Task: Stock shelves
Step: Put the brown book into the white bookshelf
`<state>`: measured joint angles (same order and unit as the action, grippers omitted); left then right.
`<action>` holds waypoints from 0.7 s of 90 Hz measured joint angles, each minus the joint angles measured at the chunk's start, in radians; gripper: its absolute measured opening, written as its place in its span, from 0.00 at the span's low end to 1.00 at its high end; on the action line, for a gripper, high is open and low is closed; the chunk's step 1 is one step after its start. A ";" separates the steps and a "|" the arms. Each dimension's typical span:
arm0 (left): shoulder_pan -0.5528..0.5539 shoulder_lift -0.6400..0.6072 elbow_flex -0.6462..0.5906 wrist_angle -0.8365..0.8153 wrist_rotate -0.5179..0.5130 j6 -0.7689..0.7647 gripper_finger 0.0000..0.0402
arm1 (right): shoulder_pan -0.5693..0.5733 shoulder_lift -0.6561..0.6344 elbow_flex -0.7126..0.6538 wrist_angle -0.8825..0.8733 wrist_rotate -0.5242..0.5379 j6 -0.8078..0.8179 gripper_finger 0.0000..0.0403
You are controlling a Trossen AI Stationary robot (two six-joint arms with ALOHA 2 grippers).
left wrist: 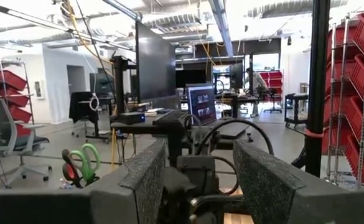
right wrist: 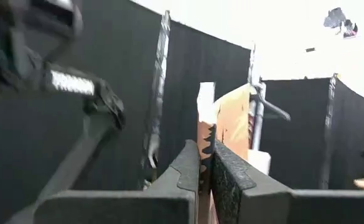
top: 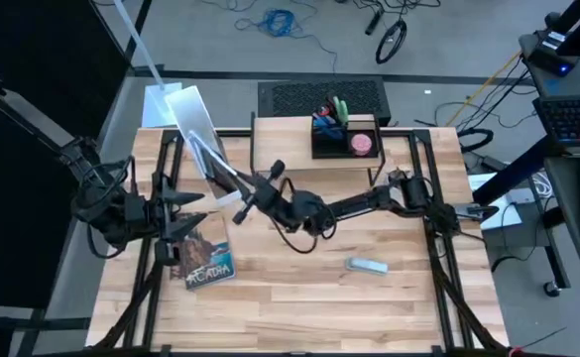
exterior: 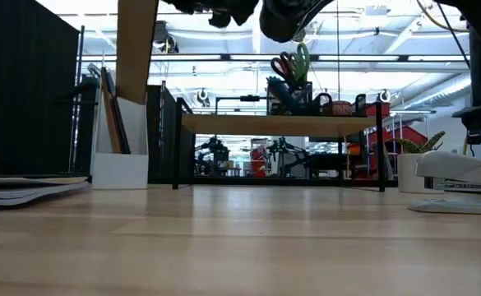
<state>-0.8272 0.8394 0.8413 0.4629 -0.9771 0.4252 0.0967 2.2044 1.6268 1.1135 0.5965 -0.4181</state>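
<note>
Right claw [top: 242,210], clamped on a thin book [top: 215,164] by the file box [top: 185,114], sits left of the shelves [top: 314,149]; left claw [top: 192,213] gapes.

Organizer tray [top: 347,137] on shelves [top: 280,149]

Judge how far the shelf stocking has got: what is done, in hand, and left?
Done: the black organizer tray sits on the shelves. In hand: the right gripper pinches a thin book above the white file box. Left: the other book and stapler lie on the table; the left gripper is open beside that book.
</note>
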 joint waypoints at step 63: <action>0.000 0.000 0.000 0.000 0.000 0.000 0.43 | -0.026 0.001 0.000 -0.273 -0.158 0.027 0.01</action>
<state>-0.8268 0.8394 0.8413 0.4629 -0.9771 0.4252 0.0711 2.2051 1.6272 0.8405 0.4385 -0.3916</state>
